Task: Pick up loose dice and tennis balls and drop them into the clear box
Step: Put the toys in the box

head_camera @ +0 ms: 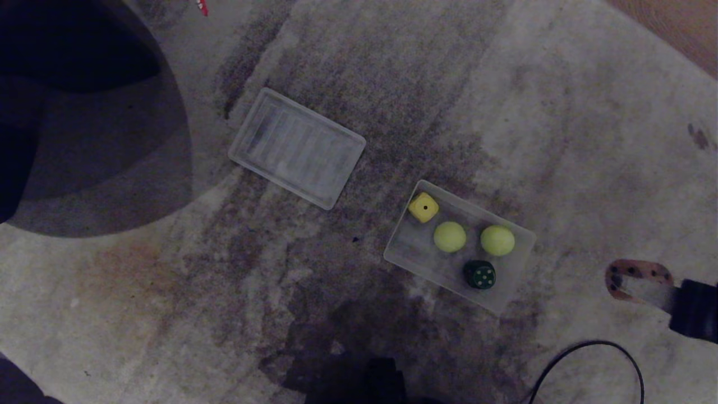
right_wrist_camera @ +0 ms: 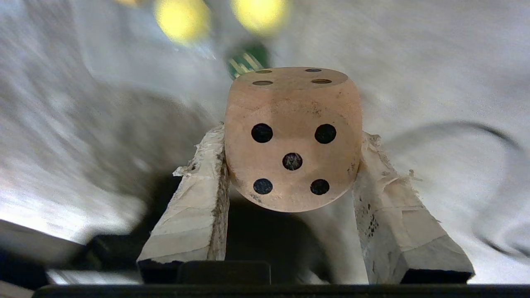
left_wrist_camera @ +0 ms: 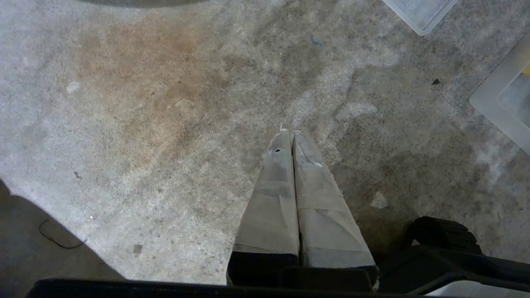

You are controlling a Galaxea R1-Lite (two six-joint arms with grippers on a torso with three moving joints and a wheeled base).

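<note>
The clear box (head_camera: 405, 248) lies on the carpet right of centre. Inside it are a yellow die (head_camera: 423, 207), two tennis balls (head_camera: 450, 236) (head_camera: 497, 240) and a dark green die (head_camera: 479, 274). My right gripper (head_camera: 639, 280) hangs at the right edge, a little to the right of the box, shut on a beige die (head_camera: 638, 268). In the right wrist view the beige die (right_wrist_camera: 292, 140) sits squeezed between the taped fingers (right_wrist_camera: 198, 198), its five-pip face towards the camera. My left gripper (left_wrist_camera: 292, 134) is shut and empty over bare carpet, outside the head view.
A flat ribbed translucent lid (head_camera: 297, 147) lies left of and beyond the box. A black cable (head_camera: 594, 348) loops on the carpet at the near right. A large dark rounded shape (head_camera: 84, 112) fills the far left. The carpet is stained.
</note>
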